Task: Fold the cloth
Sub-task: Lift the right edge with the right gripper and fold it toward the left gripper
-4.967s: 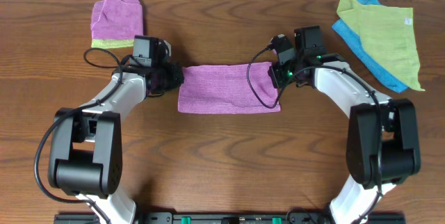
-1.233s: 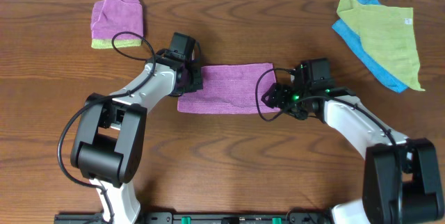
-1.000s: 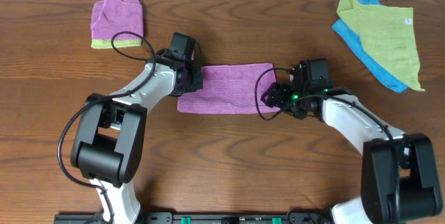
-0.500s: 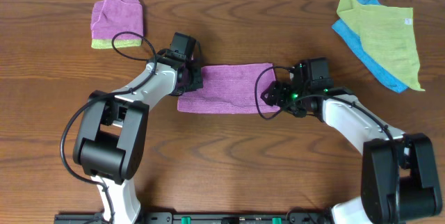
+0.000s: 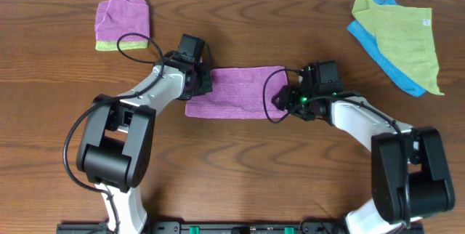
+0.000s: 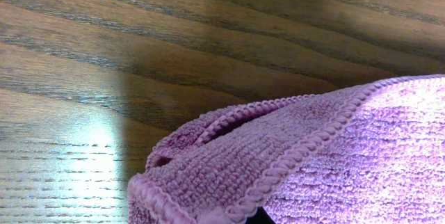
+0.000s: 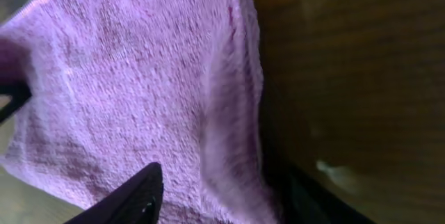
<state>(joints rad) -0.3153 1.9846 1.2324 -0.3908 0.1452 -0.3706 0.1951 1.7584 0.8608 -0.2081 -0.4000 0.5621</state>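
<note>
The lilac-purple cloth (image 5: 236, 92) lies as a folded strip in the middle of the wooden table. My left gripper (image 5: 203, 83) is at its left end, shut on the cloth; in the left wrist view the hemmed corner (image 6: 229, 161) is bunched and lifted right at the camera, hiding the fingers. My right gripper (image 5: 283, 97) is at the strip's right end. In the right wrist view its jaws stand apart, astride the cloth's (image 7: 139, 92) folded right edge, one dark finger (image 7: 132, 196) over the fabric and the other on the table side.
A small purple wad on a yellow-green piece (image 5: 122, 19) lies at the back left. A yellow-green cloth (image 5: 403, 38) over a blue one (image 5: 361, 29) lies at the back right. The table's far edge runs along the top.
My right gripper has slid toward the front onto the cloth's right end, and its jaws have narrowed. The left arm has moved a little right and down; the strip has not moved.
</note>
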